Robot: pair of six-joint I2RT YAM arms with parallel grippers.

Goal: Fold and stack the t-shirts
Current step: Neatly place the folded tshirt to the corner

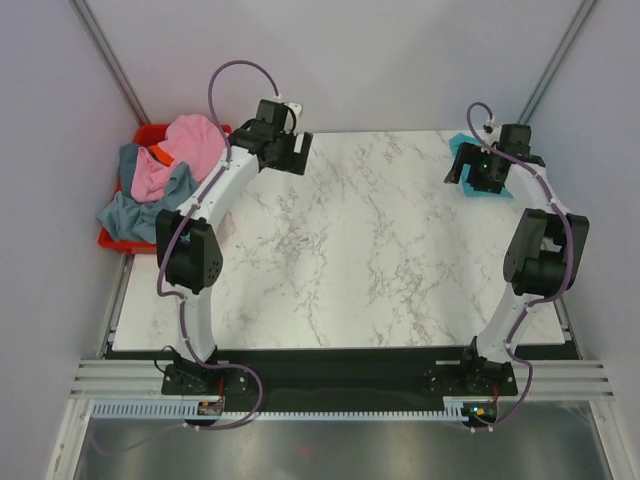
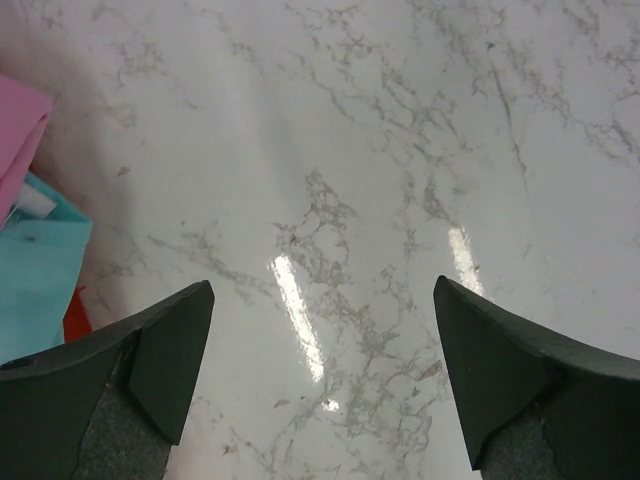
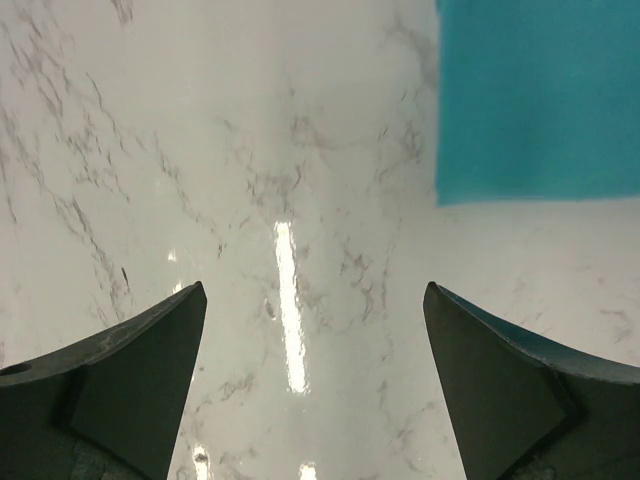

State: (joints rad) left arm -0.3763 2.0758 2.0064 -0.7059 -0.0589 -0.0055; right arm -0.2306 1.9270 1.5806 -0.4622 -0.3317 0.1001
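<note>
**Both tools wide open, shirts at the far corners**

Marble tabletop (image 1: 360,260) up front. Further back, the left tool (image 2: 322,290) hangs with its jaws spread and nothing in them; same deal for the right tool (image 3: 314,290). The teal t-shirt (image 3: 540,100) lies flat at the far right corner, just past the right tool. Far left, a pink t-shirt (image 1: 190,140) and a grey-blue t-shirt (image 1: 130,212) sit heaped in the red bin (image 1: 148,132).

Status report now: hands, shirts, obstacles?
Left hand, right hand open, empty. Teal shirt flat, far right corner; other shirts piled on red bin. Nothing in the way.
</note>
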